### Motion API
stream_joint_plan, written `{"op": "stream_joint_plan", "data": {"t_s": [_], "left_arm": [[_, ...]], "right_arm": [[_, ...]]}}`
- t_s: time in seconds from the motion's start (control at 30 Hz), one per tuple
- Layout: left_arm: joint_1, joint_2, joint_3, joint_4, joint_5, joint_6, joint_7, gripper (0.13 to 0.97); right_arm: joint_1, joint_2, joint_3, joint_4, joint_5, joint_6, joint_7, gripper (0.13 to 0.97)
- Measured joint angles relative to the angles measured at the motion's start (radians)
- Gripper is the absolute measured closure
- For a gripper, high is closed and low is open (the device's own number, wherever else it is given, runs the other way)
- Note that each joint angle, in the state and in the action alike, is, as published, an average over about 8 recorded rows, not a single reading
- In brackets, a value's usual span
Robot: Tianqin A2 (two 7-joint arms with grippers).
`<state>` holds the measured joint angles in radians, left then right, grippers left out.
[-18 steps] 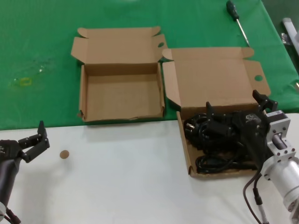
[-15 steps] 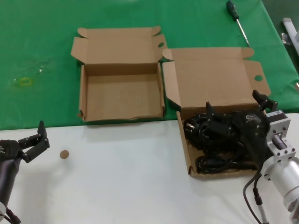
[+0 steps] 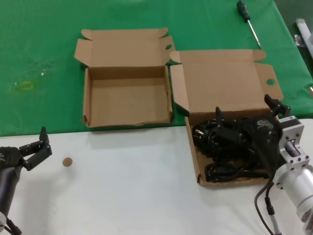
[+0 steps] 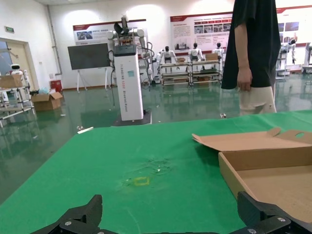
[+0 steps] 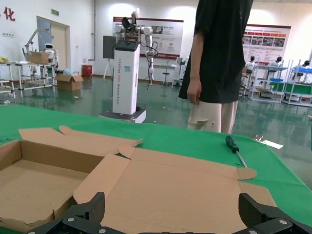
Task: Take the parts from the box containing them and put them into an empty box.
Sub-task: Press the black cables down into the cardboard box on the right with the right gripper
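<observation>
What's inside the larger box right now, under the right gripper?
Black coiled power cords lie in the larger box's tray, plugs showing near its left wall. The right gripper hovers above them, open, covering the middle of the pile, so a count isn't possible.

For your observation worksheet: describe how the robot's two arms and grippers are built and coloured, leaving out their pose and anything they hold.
The left gripper is matte black with angular, jointed fingers on a dark rounded forearm. The right gripper is also black, with a small pale marking on its housing, mounted on a silver ribbed metal wrist block and cylinder. Black cables loop beneath the right arm.
</observation>
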<state>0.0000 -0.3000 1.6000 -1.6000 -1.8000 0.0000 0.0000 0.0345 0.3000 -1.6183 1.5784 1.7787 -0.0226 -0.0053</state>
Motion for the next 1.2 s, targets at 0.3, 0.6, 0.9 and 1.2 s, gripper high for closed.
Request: {"op": "stream_joint_plan", "data": {"t_s": [0.3, 0.6, 0.9, 1.2], "left_arm": [[0.0, 0.0, 0.0, 0.0, 0.0, 0.0, 0.0, 0.132], [0.0, 0.0, 0.0, 0.0, 0.0, 0.0, 0.0, 0.132], [0.0, 0.0, 0.0, 0.0, 0.0, 0.0, 0.0, 0.171], [0.0, 0.0, 0.0, 0.0, 0.0, 0.0, 0.0, 0.241]], "right_arm": [[0.0, 0.0, 0.0, 0.0, 0.0, 0.0, 0.0, 0.129], [0.0, 0.0, 0.0, 0.0, 0.0, 0.0, 0.0, 0.129], [0.0, 0.0, 0.0, 0.0, 0.0, 0.0, 0.0, 0.129], [0.0, 0.0, 0.0, 0.0, 0.0, 0.0, 0.0, 0.129]]}}
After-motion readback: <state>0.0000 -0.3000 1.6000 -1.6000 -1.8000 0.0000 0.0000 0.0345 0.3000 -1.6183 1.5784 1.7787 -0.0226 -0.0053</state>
